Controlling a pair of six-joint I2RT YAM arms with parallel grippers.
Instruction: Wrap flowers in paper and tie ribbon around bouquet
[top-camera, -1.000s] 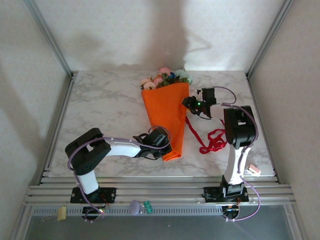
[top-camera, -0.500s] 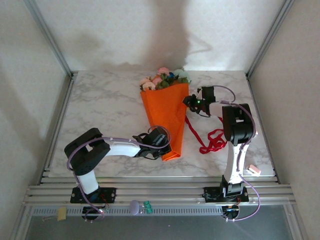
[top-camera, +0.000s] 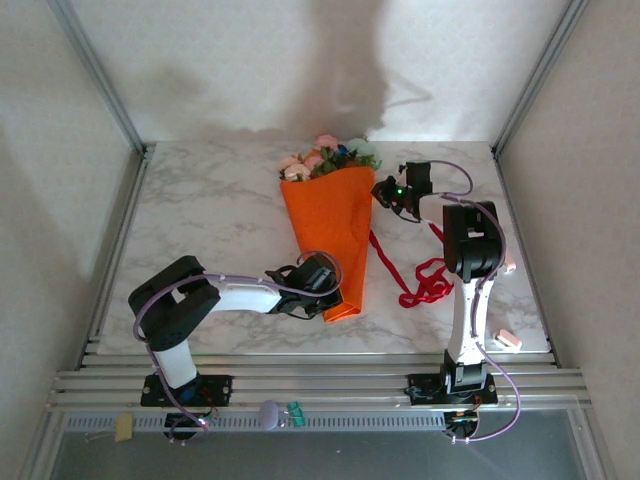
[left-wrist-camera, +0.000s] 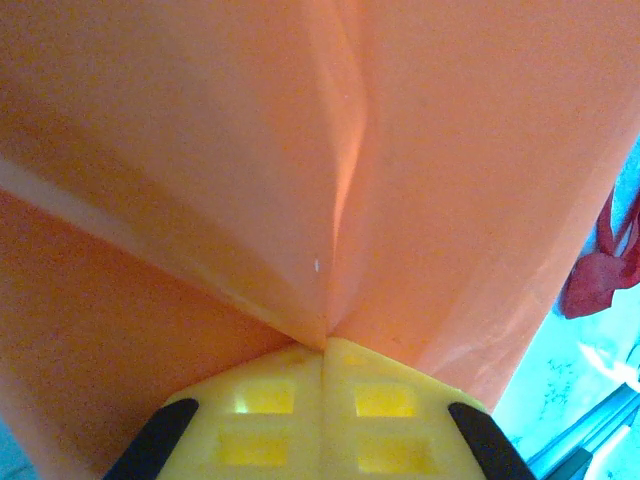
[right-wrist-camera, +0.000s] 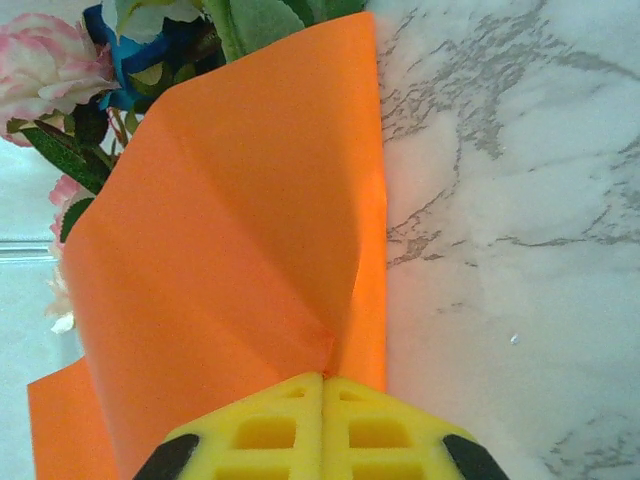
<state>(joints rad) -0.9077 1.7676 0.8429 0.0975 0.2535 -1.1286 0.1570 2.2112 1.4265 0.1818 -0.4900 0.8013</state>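
The bouquet (top-camera: 330, 225) lies on the marble table as an orange paper cone, its narrow tip toward me. Pink, pale and blue flowers (top-camera: 328, 158) stick out of its far wide end. My left gripper (top-camera: 335, 298) is shut on the paper (left-wrist-camera: 200, 150) near the tip, with creases running into the closed yellow fingers (left-wrist-camera: 270, 400). My right gripper (top-camera: 383, 192) is at the cone's upper right edge, shut on the paper (right-wrist-camera: 230, 230) just below the flowers (right-wrist-camera: 45, 60). The red ribbon (top-camera: 425, 280) lies loose in loops to the right of the cone and shows as a red fold (left-wrist-camera: 600, 270) in the left wrist view.
A small pink and white object (top-camera: 508, 341) lies near the table's front right corner. Metal frame posts stand at both back corners. A purple ball (top-camera: 270, 412) and a yellow tag (top-camera: 123, 427) sit on the front rail below the table (top-camera: 200, 220).
My right gripper has moved toward the far end along the cone's right edge and closed on the paper. The cone's wide end shifted slightly left. The left arm stayed still.
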